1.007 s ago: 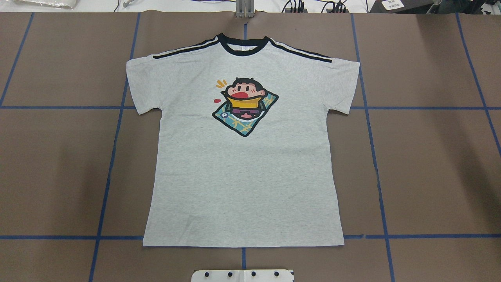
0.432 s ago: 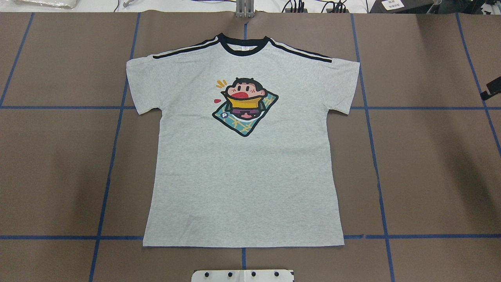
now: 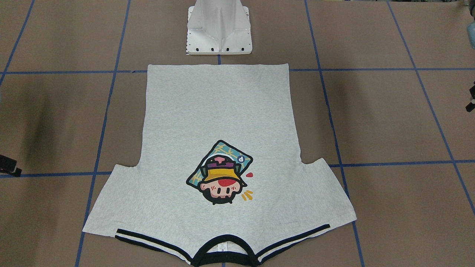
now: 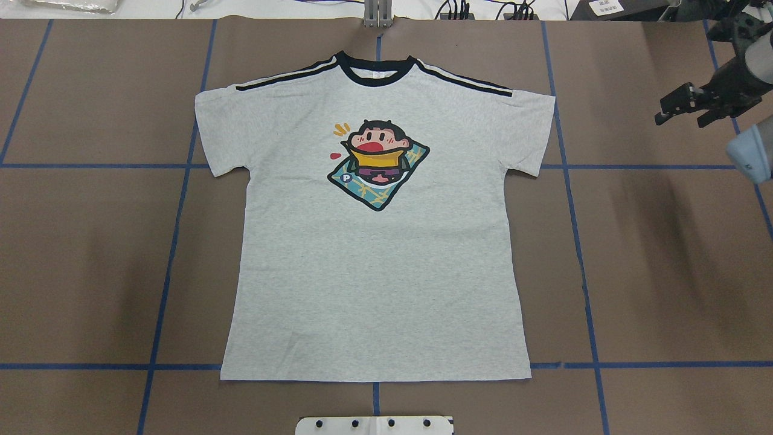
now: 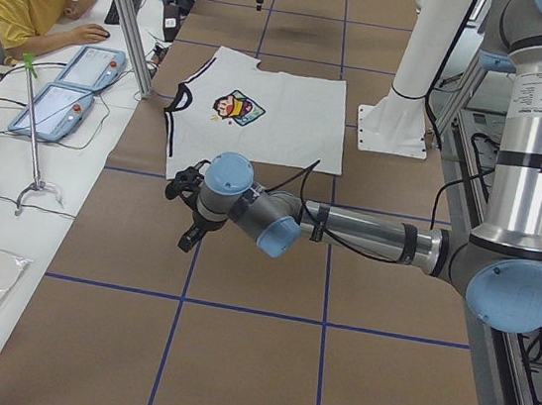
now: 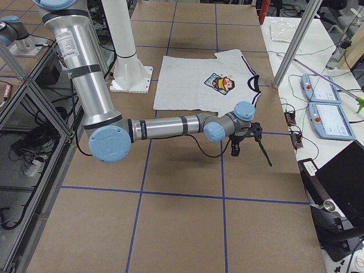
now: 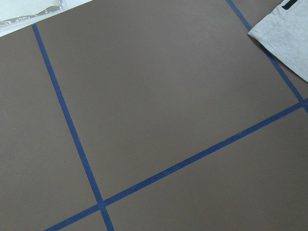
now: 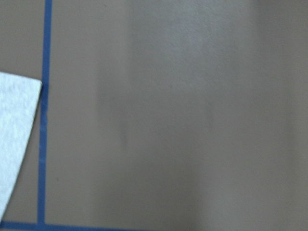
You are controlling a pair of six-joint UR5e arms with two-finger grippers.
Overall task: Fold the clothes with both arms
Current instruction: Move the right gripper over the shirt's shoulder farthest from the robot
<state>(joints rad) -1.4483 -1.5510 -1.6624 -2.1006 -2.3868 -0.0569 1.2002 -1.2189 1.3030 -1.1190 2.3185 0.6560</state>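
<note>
The shirt (image 4: 374, 272) lies flat on the table (image 4: 90, 254), print up. Overhead shows only the right gripper (image 4: 681, 118), jaws apart, empty, beyond the sleeve. The left-side view shows the left gripper (image 5: 185, 215); I cannot tell its opening.

Heather-grey T-shirt (image 4: 374, 272), black collar (image 4: 375, 71), blue-taped brown table (image 4: 664, 254)

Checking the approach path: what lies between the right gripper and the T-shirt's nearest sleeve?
Only bare brown table, crossed by one blue tape line beside the T-shirt sleeve; the overhead view shows nothing else before the right gripper.
</note>
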